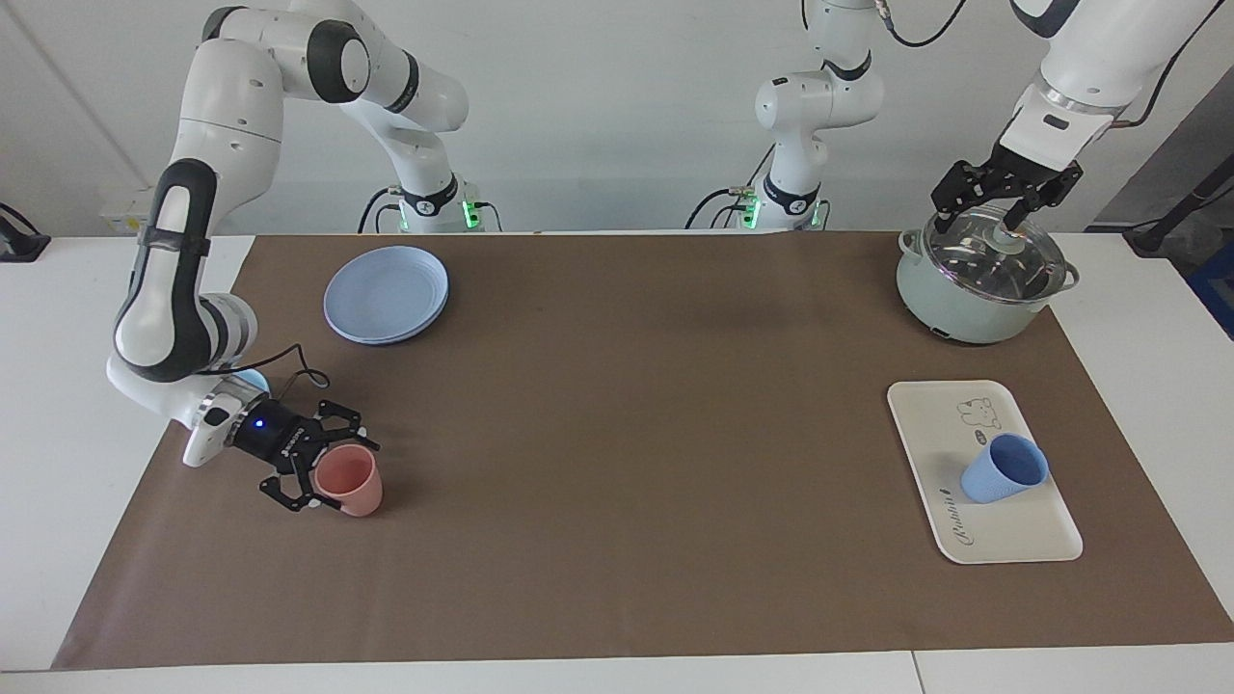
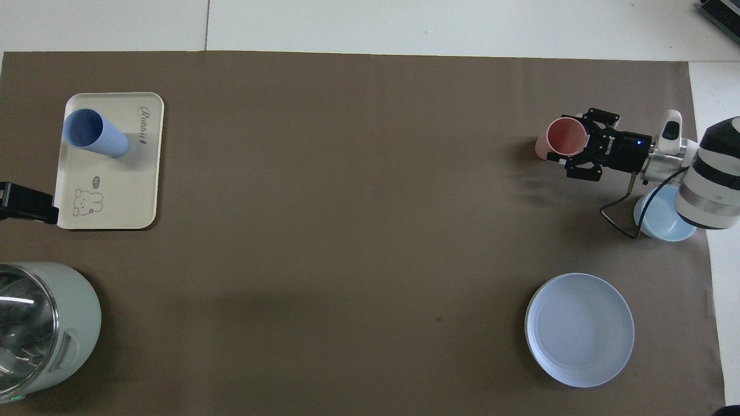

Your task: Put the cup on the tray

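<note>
1. The cup (image 1: 1003, 468) stood upright on the tray (image 1: 925, 414), near the tray's middle, between the bear drawing and the "Rabbit" lettering; nothing showed inside it.
2. The tray lay on the brown mat (image 1: 617, 434) at the left arm's end of the table, farther from the robots than the pot (image 1: 974, 299).
3. The pot, pale green, carried a glass lid (image 1: 993, 253); its contents could not be made out.
4. A salmon-pink cup (image 1: 349, 480) stood upright and empty, well apart from the tray, at the right arm's end of the table.
5. A round blue plate (image 1: 386, 293) lay bare, nearer to the robots than the tray, at the right arm's end.
6. The overhead view showed a light-blue bowl (image 2: 665, 221) by the right arm's wrist; in the facing view that arm hid nearly all of it.
7. The facing view showed the left gripper, while the overhead view cut that off, with only a dark part at its edge.
8. The left gripper (image 1: 1007, 207) pointed down high above the table, beside the pot, with its fingers spread and clear of the lid knob.
9. The right gripper (image 1: 323, 467) lay low and level, its fingers spread wide on either side of the salmon-pink cup; grip could not be told.
</note>
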Controlling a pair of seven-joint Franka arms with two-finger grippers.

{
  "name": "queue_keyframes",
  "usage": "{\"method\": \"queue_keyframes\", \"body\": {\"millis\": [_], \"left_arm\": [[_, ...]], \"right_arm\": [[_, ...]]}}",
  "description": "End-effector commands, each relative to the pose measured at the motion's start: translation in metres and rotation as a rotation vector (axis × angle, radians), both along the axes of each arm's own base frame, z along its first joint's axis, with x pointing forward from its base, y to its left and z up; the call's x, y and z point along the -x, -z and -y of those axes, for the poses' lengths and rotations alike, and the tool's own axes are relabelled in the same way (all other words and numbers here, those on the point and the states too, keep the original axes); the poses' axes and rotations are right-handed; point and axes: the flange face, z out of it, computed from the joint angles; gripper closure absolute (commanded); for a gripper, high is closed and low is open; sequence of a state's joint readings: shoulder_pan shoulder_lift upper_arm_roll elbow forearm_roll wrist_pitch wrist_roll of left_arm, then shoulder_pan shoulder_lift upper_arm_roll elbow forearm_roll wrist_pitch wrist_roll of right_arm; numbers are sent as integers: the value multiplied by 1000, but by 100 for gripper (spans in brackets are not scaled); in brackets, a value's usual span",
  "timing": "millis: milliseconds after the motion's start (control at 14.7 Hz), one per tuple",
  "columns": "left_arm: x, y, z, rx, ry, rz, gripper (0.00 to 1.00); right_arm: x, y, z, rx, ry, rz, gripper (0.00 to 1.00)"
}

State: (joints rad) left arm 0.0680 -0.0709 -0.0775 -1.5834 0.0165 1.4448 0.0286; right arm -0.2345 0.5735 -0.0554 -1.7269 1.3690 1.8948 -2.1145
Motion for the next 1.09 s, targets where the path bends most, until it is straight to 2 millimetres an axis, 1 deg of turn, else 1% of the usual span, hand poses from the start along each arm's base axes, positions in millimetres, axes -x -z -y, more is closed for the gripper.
{"method": "queue_keyframes", "body": {"millis": [0, 204, 340, 408, 475, 543, 611, 679, 747, 815, 951, 1019], "left_arm": [[2, -4, 1, -24, -4, 13, 0], [-1, -4, 4, -10, 2, 22, 0], [-2, -3, 5, 7, 1, 22, 0], [-5, 3, 6, 14, 3, 3, 0], [-11, 0, 7, 19, 5, 5, 0], [-20, -2, 7, 23, 6, -3, 0], [-29, -1, 7, 27, 6, -18, 0], [-30, -3, 6, 26, 6, -8, 0], [-27, 6, 7, 25, 7, -24, 0], [-24, 7, 9, 24, 9, -17, 0], [-22, 12, 13, 23, 15, -20, 0], [-22, 11, 12, 23, 14, -17, 0]], "right_arm": [[0, -16, 3, -31, 3, 38, 0], [-10, -40, 3, -23, 5, 29, 0], [-13, -60, -4, -23, 10, 18, 0], [-14, -79, -7, -13, 18, 13, 0], [-13, -97, -12, 0, 27, -17, 0], [-12, -125, -16, 40, 54, -53, 0], [-10, -156, -24, 104, 79, -92, 0], [-6, -185, -34, 158, 117, -145, 0], [-2, -210, -47, 183, 151, -200, 0], [2, -227, -59, 204, 180, -248, 0], [6, -258, -77, 331, 303, -320, 0], [9, -268, -88, 402, 376, -380, 0]]}}
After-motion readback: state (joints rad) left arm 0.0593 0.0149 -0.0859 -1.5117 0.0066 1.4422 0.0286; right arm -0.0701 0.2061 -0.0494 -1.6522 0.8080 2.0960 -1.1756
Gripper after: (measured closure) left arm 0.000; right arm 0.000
